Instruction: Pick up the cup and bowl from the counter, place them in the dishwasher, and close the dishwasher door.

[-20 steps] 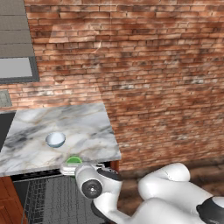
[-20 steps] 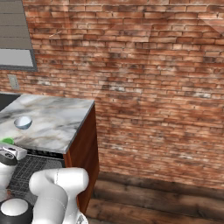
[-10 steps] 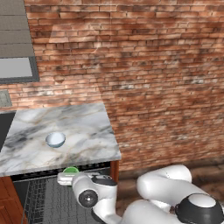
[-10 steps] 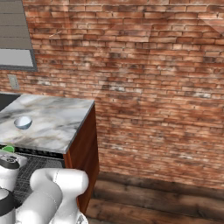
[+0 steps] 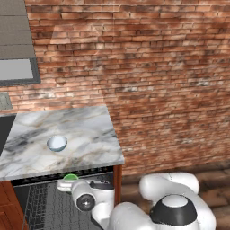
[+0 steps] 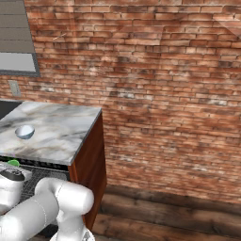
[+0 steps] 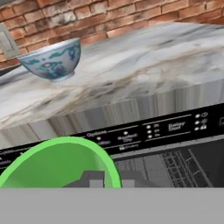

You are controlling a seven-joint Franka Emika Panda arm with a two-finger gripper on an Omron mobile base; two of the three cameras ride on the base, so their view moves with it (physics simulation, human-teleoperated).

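Note:
My gripper (image 5: 68, 184) is shut on the bright green cup (image 5: 69, 178), holding it just below the marble counter's (image 5: 92, 134) front edge. The cup (image 7: 54, 164) hangs in front of the dishwasher's dark control strip (image 7: 153, 129), above its grey wire rack (image 7: 175, 166). My dark fingertips (image 7: 94, 178) sit at the cup's rim. The pale bowl (image 5: 57, 143) with blue markings stands upright on the counter, behind and slightly left of the cup. From the right, the bowl (image 6: 24, 132) and a bit of the cup (image 6: 13, 163) show. The dishwasher door is folded down open.
A red brick wall (image 5: 148, 67) rises behind the counter. A reddish-brown cabinet side (image 6: 89, 164) closes the counter's right end, with a wooden floor (image 6: 169, 212) beyond it. A window with a grey blind is at the upper left.
The arm has come down and to the left with the cup, from the level of the counter's edge to just below it, in front of the dishwasher opening. The bowl has stayed put.

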